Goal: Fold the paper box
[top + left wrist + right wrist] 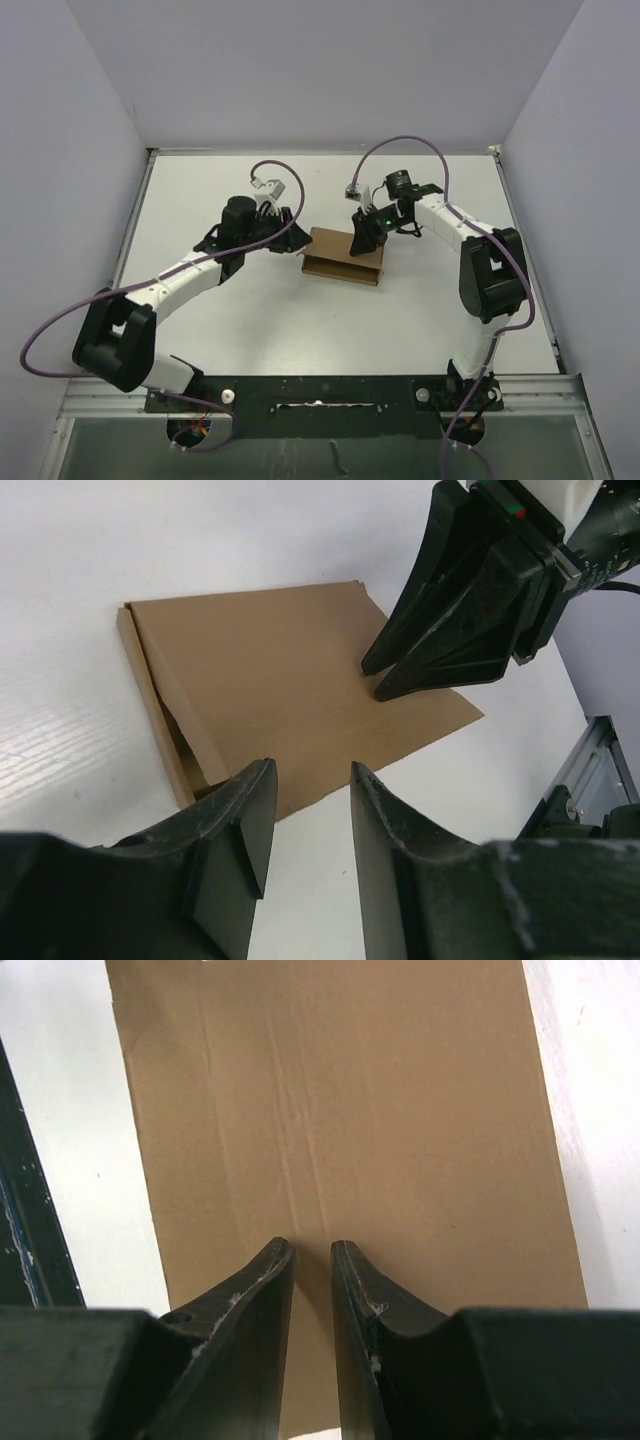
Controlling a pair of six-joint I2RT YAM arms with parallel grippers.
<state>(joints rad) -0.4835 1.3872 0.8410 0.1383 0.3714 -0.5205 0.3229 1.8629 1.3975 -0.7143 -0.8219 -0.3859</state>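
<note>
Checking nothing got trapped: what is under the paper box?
The paper box lies flat on the white table. Its left edge gapes slightly, showing only folded cardboard inside. Anything beneath the rest is covered. The right gripper presses on top.

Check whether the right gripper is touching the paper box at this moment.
Touching. In the left wrist view the right gripper has both tips pressed down onto the flat top panel of the paper box, with no gap visible; its jaws stand nearly closed.

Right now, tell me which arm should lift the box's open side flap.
Left, probably. The left hand hangs just beyond the edge of the box, next to the raised side flap, fingers apart. The right hand is nearly closed, tips down on the flat top panel, away from that flap.
</note>
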